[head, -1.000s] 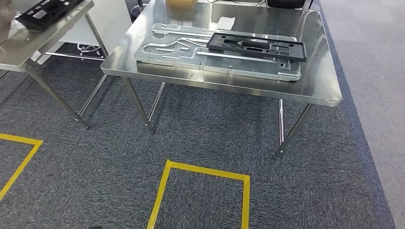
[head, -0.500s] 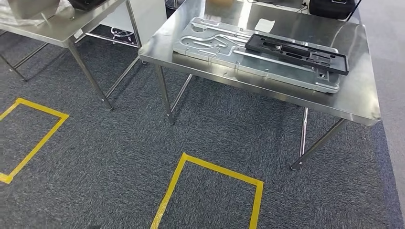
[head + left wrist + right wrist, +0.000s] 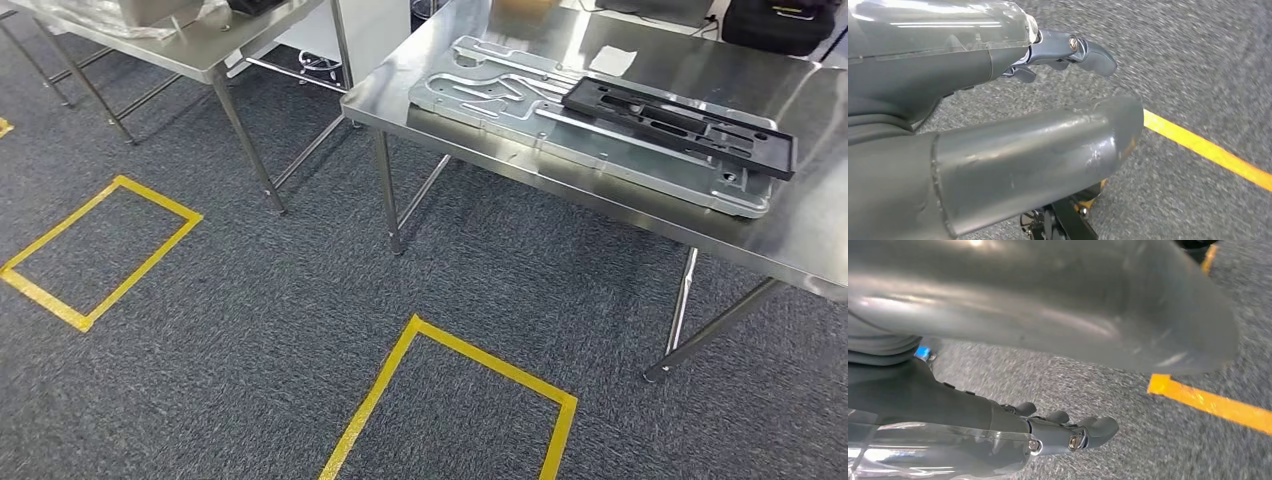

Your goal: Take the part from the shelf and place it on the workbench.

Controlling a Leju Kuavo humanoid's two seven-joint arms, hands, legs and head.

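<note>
We see the part [image 3: 680,125], a long flat black frame with rectangular cut-outs, lying on a grey metal plate [image 3: 560,110] with routed grooves, which rests on the steel workbench [image 3: 800,235]. A white slip of paper [image 3: 612,60] lies behind the plate, and a dark bag [image 3: 780,22] sits at the far edge. A second steel table [image 3: 200,45] stands to the left, apart from the workbench. Yellow tape squares [image 3: 100,250] mark the grey carpet. Our left hand [image 3: 998,120] and right hand [image 3: 1013,390] hang over the carpet, fingers extended and apart, holding nothing.
</note>
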